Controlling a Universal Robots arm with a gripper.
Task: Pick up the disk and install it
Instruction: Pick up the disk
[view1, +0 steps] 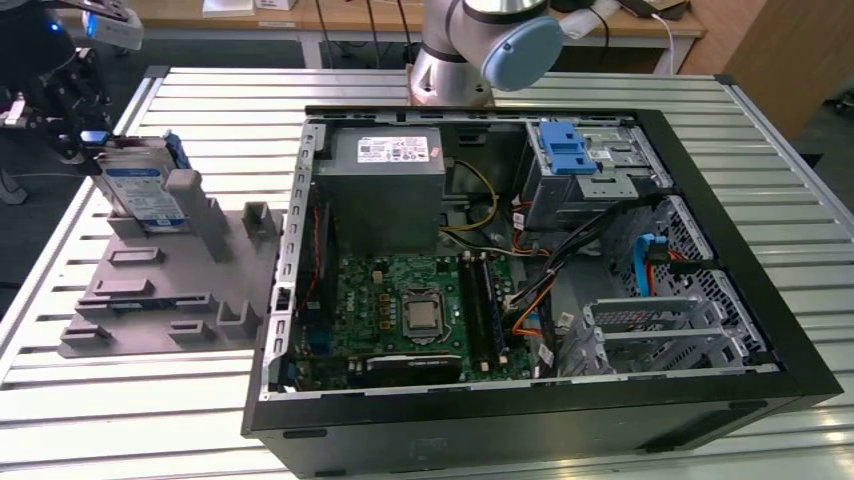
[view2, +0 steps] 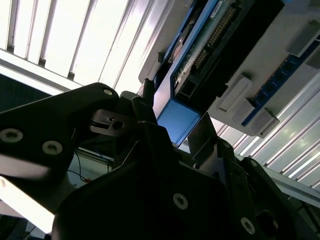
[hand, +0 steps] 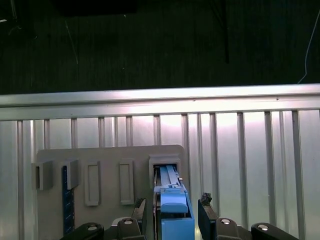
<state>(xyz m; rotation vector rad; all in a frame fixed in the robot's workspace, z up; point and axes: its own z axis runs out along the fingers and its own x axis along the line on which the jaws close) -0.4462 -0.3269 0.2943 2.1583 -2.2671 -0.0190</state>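
Closest to the lens in the second wrist view is the black gripper body. Past it I see the disk (view2: 200, 55) edge-on, its circuit-board side showing and a blue carrier rail (view2: 177, 120) at the near end. In the first wrist view the gripper (hand: 174, 210) straddles that blue end of the disk (hand: 175, 220). The fingers (hand: 207, 210) are spread, one on each side, with a thin sliver of gap on both sides, so I read no pinch. The disk stands upright on edge in a slot of the grey fixture (hand: 107, 155), which lies flat on the slatted aluminium table (hand: 250, 150). In the exterior view the gripper (view1: 74, 135) sits at the top of the disk (view1: 144, 185), label side facing the camera, at the far end of the fixture (view1: 160, 290). The fixture is on the exterior view's left, just beside the open computer case (view1: 534, 420) on the same table (view1: 134, 400). Inside the case I see the grey power supply (view1: 384, 190), the green motherboard (view1: 400, 310), and a metal drive cage (view1: 601, 180) with a blue latch (view1: 567, 150) on the exterior view's right. The arm's base (view1: 467, 40) stands behind the case. The disk is well apart from the drive cage, not installed.
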